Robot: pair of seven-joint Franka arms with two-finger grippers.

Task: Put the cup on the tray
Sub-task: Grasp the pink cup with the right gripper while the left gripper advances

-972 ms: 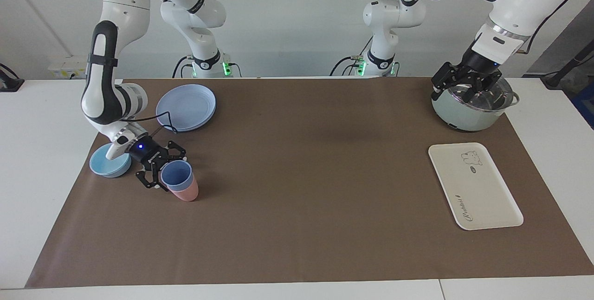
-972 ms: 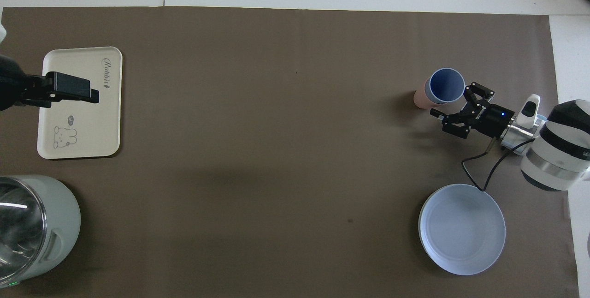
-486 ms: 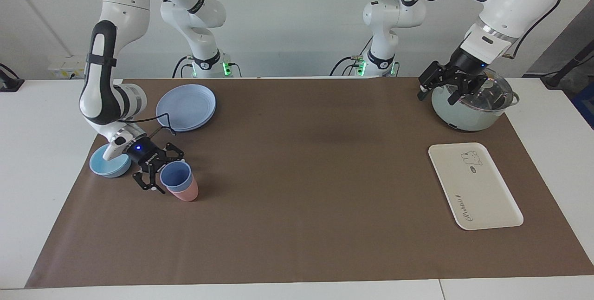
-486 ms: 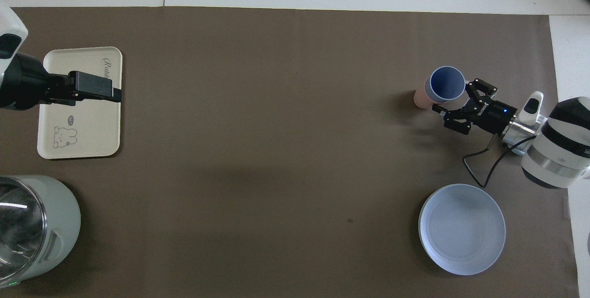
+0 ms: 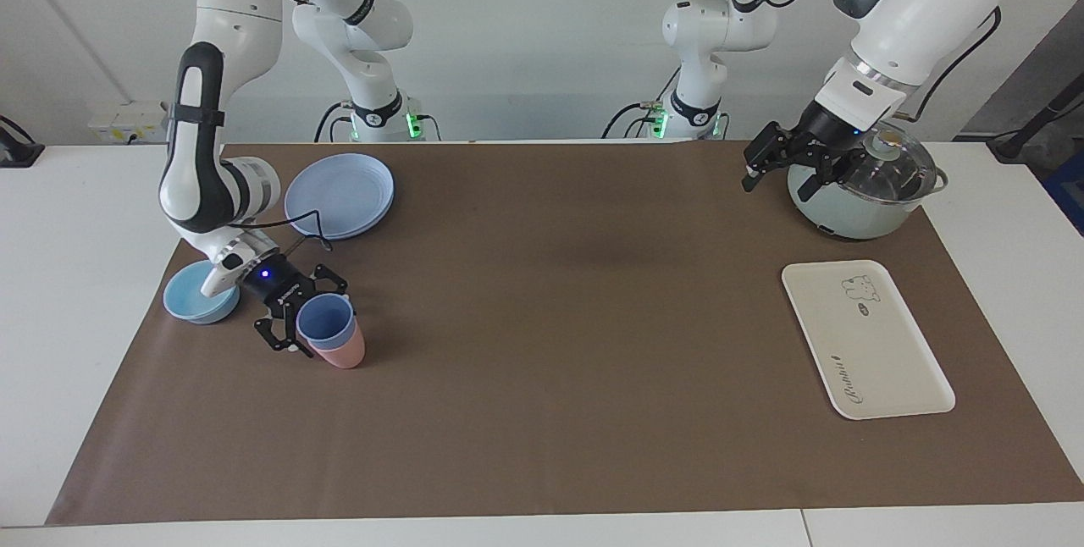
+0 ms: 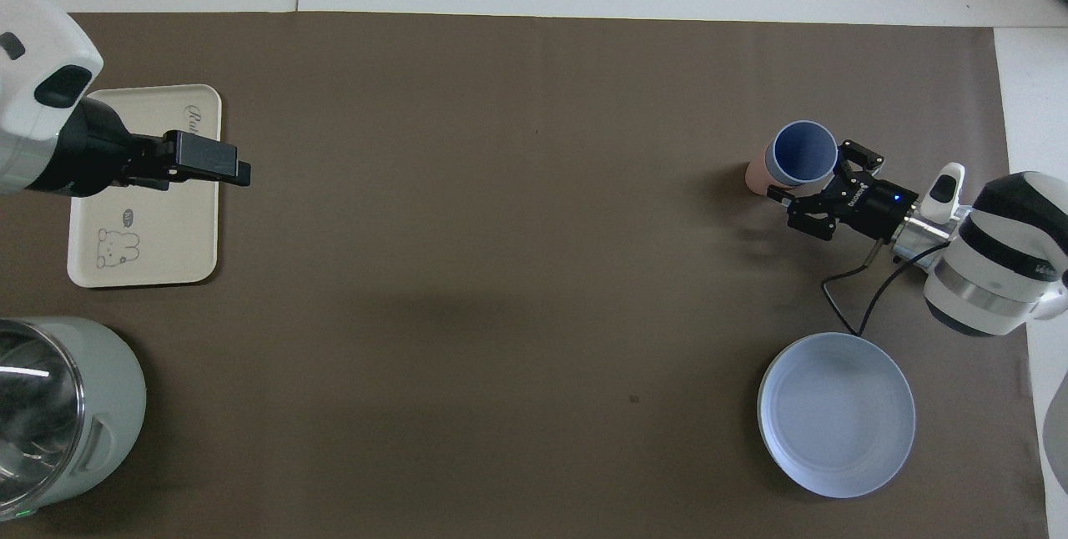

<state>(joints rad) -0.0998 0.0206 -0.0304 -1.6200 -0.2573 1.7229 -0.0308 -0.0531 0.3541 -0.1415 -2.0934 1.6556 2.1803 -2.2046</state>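
Observation:
The periwinkle-blue cup (image 5: pixel 323 320) (image 6: pixel 803 153) sits nested in a pink cup (image 5: pixel 340 352) (image 6: pixel 756 178) on the brown mat, at the right arm's end of the table. My right gripper (image 5: pixel 305 318) (image 6: pixel 813 176) is low and open, and its fingers reach around the blue cup's rim from the side without closing on it. The cream tray (image 5: pixel 889 361) (image 6: pixel 167 239) lies bare at the left arm's end. My left gripper (image 5: pixel 781 173) (image 6: pixel 213 165) hangs open in the air beside the pot, holding nothing.
A pale green pot (image 5: pixel 847 212) (image 6: pixel 92 405) with a glass lid stands nearer the robots than the tray. A round blue plate (image 5: pixel 339 191) (image 6: pixel 834 414) and a low light-blue bowl (image 5: pixel 190 306) lie close to the right arm.
The left gripper has swung toward the table's middle. The right gripper has closed in on the stacked cups, which shifted slightly.

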